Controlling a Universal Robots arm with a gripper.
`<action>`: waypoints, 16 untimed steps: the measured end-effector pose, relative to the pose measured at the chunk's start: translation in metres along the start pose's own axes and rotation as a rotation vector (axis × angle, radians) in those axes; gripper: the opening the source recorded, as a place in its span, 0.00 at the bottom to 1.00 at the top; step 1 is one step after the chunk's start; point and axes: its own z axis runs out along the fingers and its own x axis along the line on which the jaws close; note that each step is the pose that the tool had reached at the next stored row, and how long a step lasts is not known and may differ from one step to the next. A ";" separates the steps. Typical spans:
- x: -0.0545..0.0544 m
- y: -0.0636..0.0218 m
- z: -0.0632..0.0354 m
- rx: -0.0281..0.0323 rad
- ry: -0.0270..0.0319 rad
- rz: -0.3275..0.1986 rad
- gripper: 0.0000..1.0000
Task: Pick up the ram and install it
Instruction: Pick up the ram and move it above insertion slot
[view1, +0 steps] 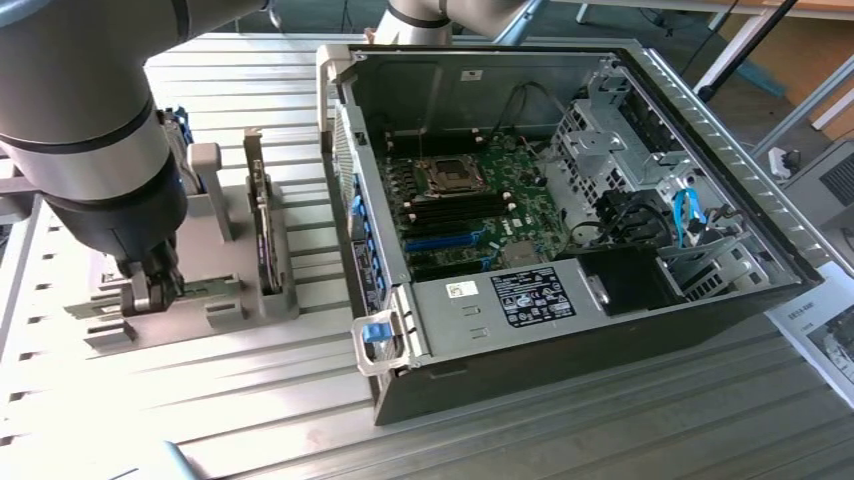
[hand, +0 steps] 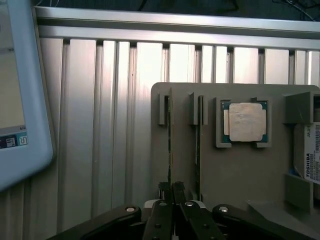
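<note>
Spanning both views, the slotted aluminium desk (view1: 601, 430) carries everything. The open computer case (view1: 441, 80) lies near the middle of the desk, its motherboard (view1: 467, 200) exposed. The robot arm (view1: 80, 120) hangs over the side of the desk at the exterior view's left, well apart from the case, and blocks much of what is under it. Below it stands a grey holder (view1: 227, 300) with upright slots.

In the wrist view a white-framed screen (hand: 25, 100) is cut off at the picture's edge, beside the desk's rail. A hard drive (hand: 310, 155) with a printed label stands in the holder's end bay, only partly in frame. The square silver processor chip (hand: 245, 122) lies flat in its recess, between the drive and the stick slots.

The ram (hand: 170, 135) is held on edge just above the holder's outermost slot, seen as a thin dark line. A second ram stick (hand: 199, 140) stands in the next slot, just beside it and apart from the pincer. The pincer (hand: 171, 192) is clamped on the near end of the ram, one finger on each face. In the exterior view the pincer (view1: 150, 285) reaches down over the holder and hides part of the ram.
</note>
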 end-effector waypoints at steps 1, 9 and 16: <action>0.000 0.0000 -0.0023 0.0000 0.0000 0.000 0.12; -0.001 -0.0001 -0.0166 0.0001 -0.0001 0.000 0.12; -0.001 -0.0002 -0.0317 0.0000 -0.0003 0.000 0.12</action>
